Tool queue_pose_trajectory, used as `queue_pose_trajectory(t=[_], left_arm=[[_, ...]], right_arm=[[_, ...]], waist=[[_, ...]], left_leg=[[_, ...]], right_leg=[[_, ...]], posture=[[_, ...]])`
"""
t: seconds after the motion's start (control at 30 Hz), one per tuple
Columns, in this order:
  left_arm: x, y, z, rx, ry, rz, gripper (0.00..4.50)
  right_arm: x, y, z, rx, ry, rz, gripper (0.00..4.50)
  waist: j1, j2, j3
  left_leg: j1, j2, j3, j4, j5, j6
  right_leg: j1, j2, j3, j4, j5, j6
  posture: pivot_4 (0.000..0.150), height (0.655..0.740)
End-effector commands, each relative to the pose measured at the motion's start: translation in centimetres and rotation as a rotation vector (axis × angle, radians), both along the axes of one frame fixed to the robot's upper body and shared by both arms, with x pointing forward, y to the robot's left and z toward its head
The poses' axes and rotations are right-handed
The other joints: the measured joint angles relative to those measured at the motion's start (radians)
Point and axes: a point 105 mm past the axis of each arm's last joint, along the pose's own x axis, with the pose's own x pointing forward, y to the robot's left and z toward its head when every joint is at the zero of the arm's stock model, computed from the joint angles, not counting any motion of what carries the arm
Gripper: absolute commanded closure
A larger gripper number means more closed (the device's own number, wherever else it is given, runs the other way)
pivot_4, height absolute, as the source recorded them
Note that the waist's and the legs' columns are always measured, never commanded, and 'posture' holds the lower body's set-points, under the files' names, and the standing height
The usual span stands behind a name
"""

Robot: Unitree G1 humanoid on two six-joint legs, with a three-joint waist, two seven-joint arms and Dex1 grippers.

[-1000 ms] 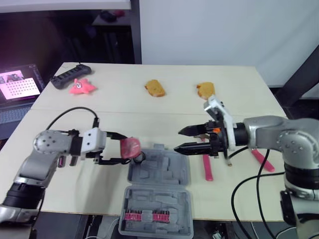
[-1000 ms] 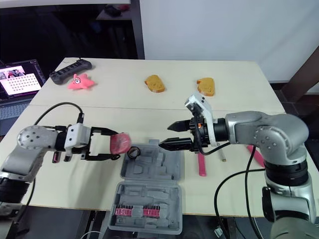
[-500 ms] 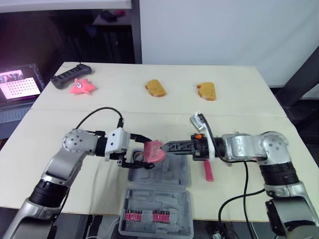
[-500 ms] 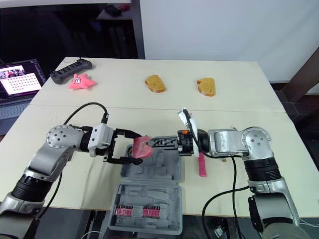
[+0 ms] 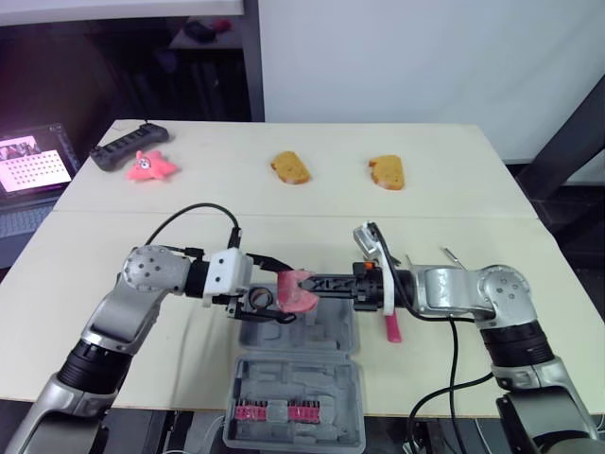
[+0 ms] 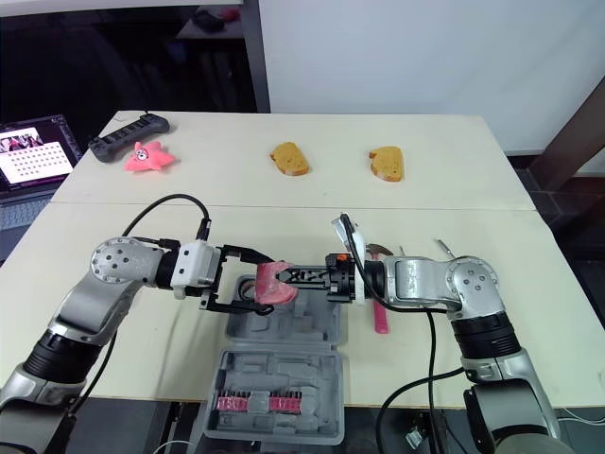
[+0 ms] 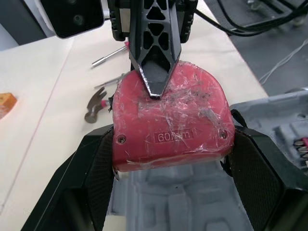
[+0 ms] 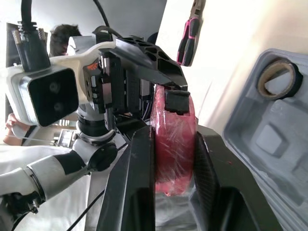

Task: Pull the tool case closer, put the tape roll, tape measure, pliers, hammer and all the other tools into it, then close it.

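1. I read the left gripper [image 5: 282, 291] as clamped on the red D-shaped plastic tape measure [image 7: 185, 118]. One black finger presses each narrow side, and the casing is wrapped in clear film and stamped "60mm".
2. The right gripper [image 5: 312, 282] comes in from 3 o'clock. Its jaws are drawn narrow on the same tape measure, with one finger flat against each broad face, so both grippers hold it at once.
3. The tape measure hangs in the air above the 11 o'clock corner of the grey moulded plastic tool case [image 5: 326, 333].
4. The case lies open at 6 o'clock on the pale wooden table [image 5: 454, 189]. Its near half carries a row of pink bits [image 5: 274, 410] and sits at the table's near edge.
5. The black tape roll [image 8: 262, 86] sits in a round recess at the case's 11 o'clock corner, just below the tape measure.
6. The pink-handled pliers [image 5: 391, 324] lie on the table a little way from the case at its 9 o'clock.
7. The dark-headed hammer [image 7: 95, 105] lies near the case at about 1 o'clock, beside the right arm. A slim metal screwdriver [image 5: 452, 253] lies further out at 2 o'clock.
8. Towards 12 o'clock, well apart from the case, are two toast-brown pieces [image 5: 289, 167]. At 10 o'clock a pink star toy [image 5: 149, 165] lies just beside a black bar-shaped device [image 5: 129, 144].
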Motion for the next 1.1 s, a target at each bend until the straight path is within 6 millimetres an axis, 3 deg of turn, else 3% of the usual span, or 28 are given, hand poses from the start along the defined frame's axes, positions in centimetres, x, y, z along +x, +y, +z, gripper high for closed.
queue_pose_trajectory(t=[0.03, 0.1, 0.2, 0.3, 0.4, 0.53, 0.6, 0.77, 0.93, 1.1], left_arm=[[-0.2, -0.1, 0.6, -0.028, 0.002, -0.013, 0.51], [-0.4, 0.0, 0.7, -0.033, 0.010, -0.020, 0.00], [-0.6, 0.3, 0.9, -0.038, 0.025, -0.020, 0.00], [-0.8, 1.4, 1.2, -0.029, 0.073, 0.002, 0.00], [-1.6, 3.3, 1.7, -0.016, 0.174, 0.051, 0.00], [-3.2, 4.5, 1.7, -0.002, 0.247, 0.073, 0.00], [-5.3, 5.2, 1.0, 0.012, 0.335, 0.080, 0.00], [-7.3, 6.1, 0.2, 0.025, 0.414, 0.122, 0.00], [-7.7, 6.2, 0.4, 0.022, 0.408, 0.155, 0.00], [-7.9, 6.2, 0.4, 0.040, 0.409, 0.157, 0.00]], right_arm=[[-1.0, -0.4, 1.4, 0.030, -0.034, 0.077, 3.93], [-0.9, -1.0, 1.4, 0.021, -0.027, 0.082, 3.96], [-1.0, -2.0, 1.6, 0.005, -0.024, 0.096, 3.96], [-1.3, -4.4, 1.5, -0.037, -0.004, 0.072, 3.96], [-3.2, -8.2, 0.1, -0.163, 0.073, 0.043, 3.96], [-4.6, -9.9, -1.4, -0.258, 0.117, 0.013, 3.96], [-5.4, -11.0, -3.0, -0.301, 0.169, -0.020, 3.96], [-6.4, -11.7, -5.7, -0.357, 0.201, -0.043, 3.96], [-5.6, -12.5, -8.5, -0.396, 0.219, -0.122, 3.96], [-5.0, -13.2, -10.1, -0.408, 0.238, -0.153, 3.96]], waist=[[0.000, 0.000, 0.000], [0.000, 0.000, 0.000], [0.000, 0.000, 0.000], [0.000, 0.000, 0.000], [0.007, 0.000, 0.000], [0.000, 0.000, 0.000], [-0.003, 0.000, 0.000], [0.007, 0.000, 0.000], [0.012, 0.000, 0.000], [0.015, 0.000, 0.000]], left_leg=[[0.000, 0.000, 0.000, 0.000, 0.000, 0.000], [0.000, 0.000, 0.000, 0.000, 0.000, 0.000], [0.000, 0.000, 0.000, 0.000, 0.000, 0.000], [0.000, 0.000, 0.000, 0.000, 0.000, 0.000], [-0.001, 0.000, 0.000, -0.001, 0.000, 0.000], [0.000, 0.000, 0.001, 0.000, -0.002, 0.004], [0.000, 0.000, 0.002, 0.000, -0.002, 0.004], [0.000, 0.001, 0.002, 0.001, -0.002, 0.004], [0.001, 0.001, 0.003, 0.002, -0.002, 0.004], [0.001, 0.001, 0.004, 0.000, -0.002, 0.004]], right_leg=[[0.000, 0.000, 0.000, 0.000, 0.000, 0.000], [0.000, 0.000, 0.000, 0.000, 0.000, 0.000], [0.000, 0.000, 0.000, 0.000, 0.000, 0.000], [0.000, 0.000, 0.000, 0.000, 0.000, 0.000], [0.000, 0.000, 0.000, -0.001, -0.001, 0.000], [0.000, 0.000, 0.001, -0.002, -0.001, 0.000], [0.000, 0.000, 0.001, -0.002, -0.001, 0.000], [0.000, 0.001, 0.002, -0.003, -0.001, 0.000], [0.002, 0.001, 0.002, -0.004, -0.003, -0.004], [0.001, 0.001, 0.003, -0.005, -0.001, 0.000]], posture=[[0.150, 0.7377], [0.150, 0.7377], [0.150, 0.7377], [0.150, 0.7377], [0.150, 0.7377], [0.150, 0.7377], [0.150, 0.7377], [0.150, 0.7377], [0.150, 0.7377], [0.150, 0.7377]])
